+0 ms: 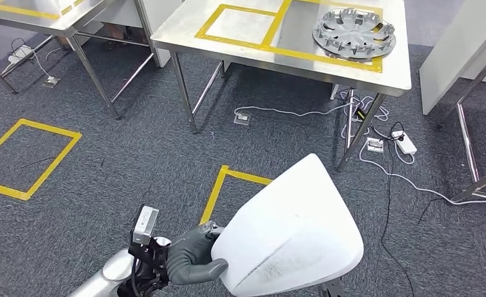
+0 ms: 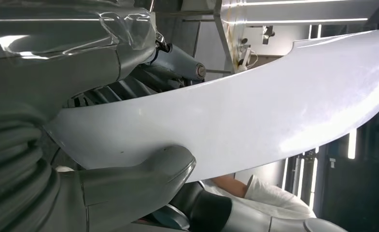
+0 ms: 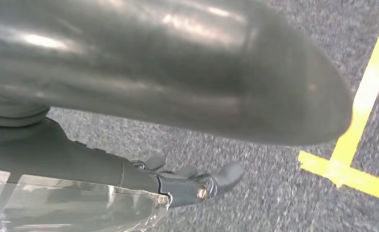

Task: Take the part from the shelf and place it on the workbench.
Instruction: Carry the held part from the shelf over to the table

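While the workbench (image 1: pixel 228 37) is sitting at the top of the frame, the white part (image 1: pixel 293 232) is being gripped at lower centre by the left hand (image 1: pixel 190 255); the right hand (image 3: pixel 197 186) is being hung over carpet, its grasp impossible to tell.

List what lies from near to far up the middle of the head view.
Large white curved panel part, yellow floor-tape corner on grey carpet, steel workbench with yellow tape squares, silver wheel cover on it.
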{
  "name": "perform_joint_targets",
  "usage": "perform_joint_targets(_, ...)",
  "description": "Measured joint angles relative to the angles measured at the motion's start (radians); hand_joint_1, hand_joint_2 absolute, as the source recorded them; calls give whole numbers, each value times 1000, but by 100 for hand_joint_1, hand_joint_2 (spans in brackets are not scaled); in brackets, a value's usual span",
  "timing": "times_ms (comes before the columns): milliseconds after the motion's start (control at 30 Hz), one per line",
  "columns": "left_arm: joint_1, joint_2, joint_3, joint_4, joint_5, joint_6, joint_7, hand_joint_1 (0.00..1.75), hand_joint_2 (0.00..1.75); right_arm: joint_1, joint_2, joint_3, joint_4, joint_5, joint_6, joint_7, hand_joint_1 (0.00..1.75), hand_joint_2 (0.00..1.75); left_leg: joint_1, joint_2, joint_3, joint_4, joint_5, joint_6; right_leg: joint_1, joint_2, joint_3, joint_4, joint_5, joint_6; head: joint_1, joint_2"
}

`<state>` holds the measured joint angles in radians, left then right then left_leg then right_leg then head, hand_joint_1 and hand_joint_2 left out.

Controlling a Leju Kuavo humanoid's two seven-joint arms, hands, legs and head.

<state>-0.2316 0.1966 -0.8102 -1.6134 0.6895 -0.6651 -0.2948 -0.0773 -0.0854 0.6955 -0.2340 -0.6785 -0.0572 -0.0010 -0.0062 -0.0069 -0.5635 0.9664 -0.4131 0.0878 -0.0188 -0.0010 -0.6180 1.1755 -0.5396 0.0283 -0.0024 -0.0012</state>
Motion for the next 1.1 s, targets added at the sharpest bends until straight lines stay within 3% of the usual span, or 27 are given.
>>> perform_joint_targets(67,5,-1,0,0,-1,0,0,175,175,2,-2,0,0,-5,-8,0,0,0,2,-7,1,1,-5,-5,-6,1,-71,99,-25,12,1,0)
perform_joint_targets(100,8,-1,0,0,-1,0,0,175,175,4,-2,0,0,-7,-13,0,0,0,5,-10,4,2,-9,-10,-12,1,-85,101,-14,27,1,0)
perform_joint_targets(167,11,-1,0,0,-1,0,0,175,175,6,-1,0,0,-9,-18,0,0,0,13,-16,12,9,-22,-26,-26,0,-57,-5,55,66,2,0)
perform_joint_targets(200,12,0,0,0,-1,0,0,175,175,5,1,0,0,-9,-18,0,0,0,16,-17,16,17,-31,-36,-32,0,-34,-76,87,79,3,0)
perform_joint_targets(233,12,0,0,0,-2,0,0,175,175,4,3,0,0,-9,-18,-1,0,0,17,-18,15,25,-40,-46,-35,0,-16,-127,102,75,4,0)
perform_joint_targets(267,12,1,0,0,-2,0,0,175,175,5,5,0,0,-10,-18,0,0,0,17,-18,12,32,-48,-55,-34,1,-5,-158,111,64,5,0)
perform_joint_targets(333,13,3,1,0,-3,0,0,175,175,6,7,0,0,-10,-18,0,0,0,18,-19,10,40,-57,-68,-30,2,0,-162,104,30,4,0)
perform_joint_targets(433,14,5,4,-2,-3,-1,-2,175,175,5,11,-1,0,-9,-18,-1,0,0,24,-8,-10,94,-70,-81,-33,5,25,-164,102,7,1,0)
perform_joint_targets(500,14,6,6,-4,-3,-1,-3,175,175,3,11,-1,0,-9,-18,-1,0,0,26,1,-81,214,-103,-89,-31,5,40,-164,90,-4,-2,0)
perform_joint_targets(567,18,7,7,-4,-5,-1,-3,175,175,3,12,-1,0,-10,-19,-1,0,0,26,3,-163,321,-144,-93,-25,6,53,-164,76,-8,-3,0)
perform_joint_targets(600,20,8,7,-4,-6,-1,-3,175,175,4,13,-1,0,-10,-20,0,0,0,26,4,-184,332,-145,-91,-23,7,62,-164,68,-9,-3,0)
perform_joint_targets(633,21,8,8,-4,-6,-1,-3,175,175,5,14,-1,0,-10,-20,0,0,0,26,4,-185,305,-123,-85,-20,7,73,-164,60,-9,-3,0)
perform_joint_targets(700,21,8,9,-4,-6,-1,-3,175,175,5,17,-1,0,-11,-21,0,0,0,20,5,-145,173,-30,-64,-16,9,95,-166,43,-7,-3,0)
perform_joint_targets(767,21,9,11,-4,-7,-1,-3,175,175,3,22,-1,0,-12,-21,0,0,0,9,4,-107,74,27,-43,-12,10,111,-174,29,-1,-2,0)
perform_joint_targets(900,21,8,14,-7,-7,-2,-5,175,175,1,27,-2,0,-12,-21,0,0,0,0,-1,-64,19,33,-24,-7,8,123,-161,38,27,-4,0)
perform_joint_targets(967,20,6,15,-8,-7,-2,-5,175,175,0,27,-2,0,-12,-21,0,0,0,4,-2,-39,5,30,-17,-7,7,75,-77,28,24,-1,0)
perform_joint_targets(1033,20,5,14,-8,-7,-3,-5,175,175,-1,25,-2,0,-13,-21,0,0,0,2,-3,-28,3,19,-12,-7,6,-9,45,-11,13,1,0)
perform_joint_targets(1100,21,5,12,-7,-7,-3,-5,175,175,4,22,-2,0,-13,-21,0,0,0,-1,-8,-15,3,6,-12,-8,6,-70,97,-47,11,1,0)
